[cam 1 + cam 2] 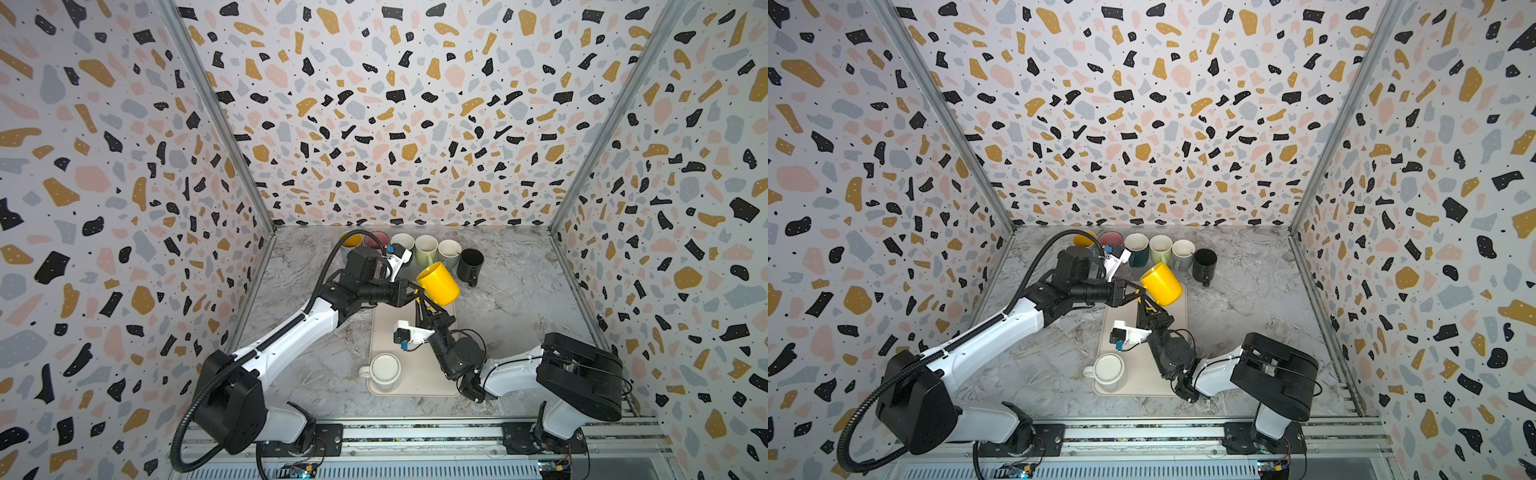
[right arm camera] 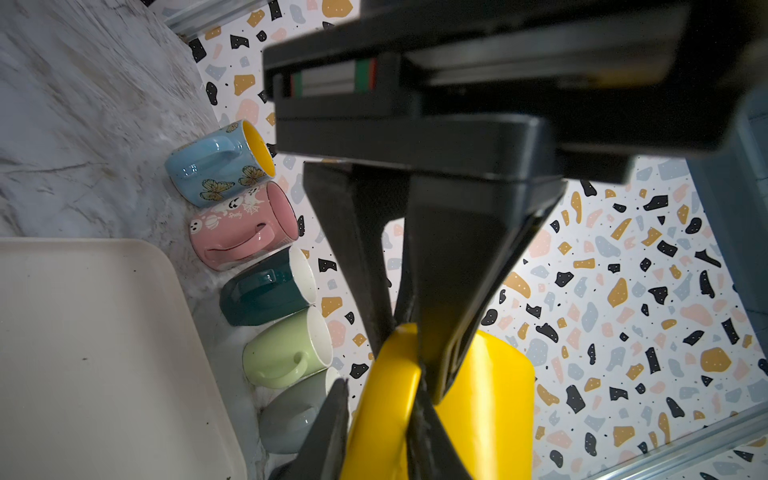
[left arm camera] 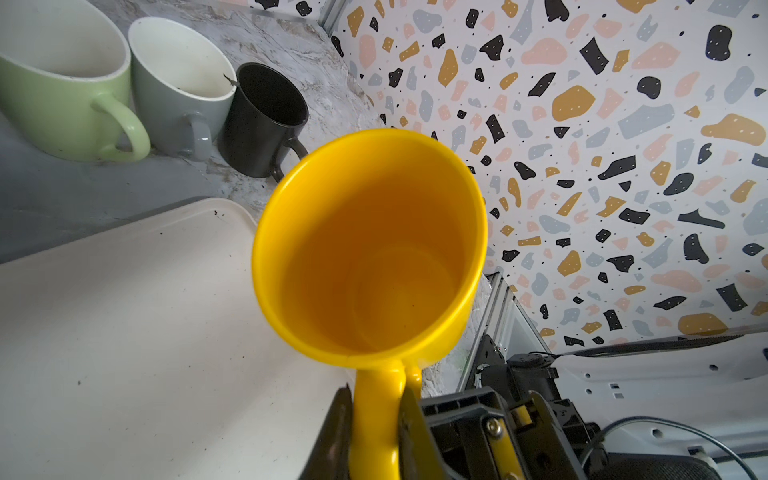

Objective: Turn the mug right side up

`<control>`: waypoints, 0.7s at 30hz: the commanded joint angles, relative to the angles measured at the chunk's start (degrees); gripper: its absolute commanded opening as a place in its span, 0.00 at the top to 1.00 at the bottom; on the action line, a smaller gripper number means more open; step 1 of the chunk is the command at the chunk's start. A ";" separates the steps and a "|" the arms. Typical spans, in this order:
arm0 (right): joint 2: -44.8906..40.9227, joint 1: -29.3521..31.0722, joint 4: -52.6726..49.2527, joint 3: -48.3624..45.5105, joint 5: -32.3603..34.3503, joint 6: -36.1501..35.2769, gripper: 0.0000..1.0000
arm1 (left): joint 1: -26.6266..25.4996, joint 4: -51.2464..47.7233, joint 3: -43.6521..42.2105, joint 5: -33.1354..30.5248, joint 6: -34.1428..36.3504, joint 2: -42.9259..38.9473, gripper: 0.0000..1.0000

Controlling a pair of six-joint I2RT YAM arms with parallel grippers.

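Right claw (image 2: 380,419) flanks the yellow mug (image 1: 439,284) at its handle (image 3: 376,386) from the near side; I cannot tell whether it pinches. Left claw (image 3: 376,419) is clamped on that same handle. I judge the mug light, stiff, slick plastic, hanging tilted over the tray (image 1: 415,374), at its far end. Marble to the right is open; the row of mugs (image 1: 426,249) crowds just behind.

Found on the table (image 1: 519,316) a tray (image 1: 419,384) toward the front and six mugs (image 1: 426,249) in a row by the back wall, black mug (image 1: 469,264) rightmost.
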 commanded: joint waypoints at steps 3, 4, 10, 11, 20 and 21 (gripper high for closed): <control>-4.39 0.36 22.91 0.62 1.12 1.64 0.69 | 1.00 0.82 -1.60 -4.22 1.95 -0.31 1.00; -4.42 0.29 22.96 0.62 1.23 1.72 0.69 | 1.09 0.94 -1.63 -4.23 1.93 -0.31 1.00; -4.44 -0.17 22.96 0.34 1.66 2.45 0.82 | 1.45 1.39 -2.09 -4.14 1.44 -0.19 1.00; -4.31 -0.19 22.95 0.34 1.74 2.59 0.89 | 1.45 1.43 -2.06 -3.97 1.49 -0.19 1.00; -4.13 -0.38 22.94 0.37 0.62 2.15 1.00 | 1.45 1.14 -2.06 0.71 1.96 0.01 1.00; -4.10 -0.28 22.91 0.27 0.16 2.00 1.00 | 1.45 1.00 -2.16 1.74 2.01 0.22 1.00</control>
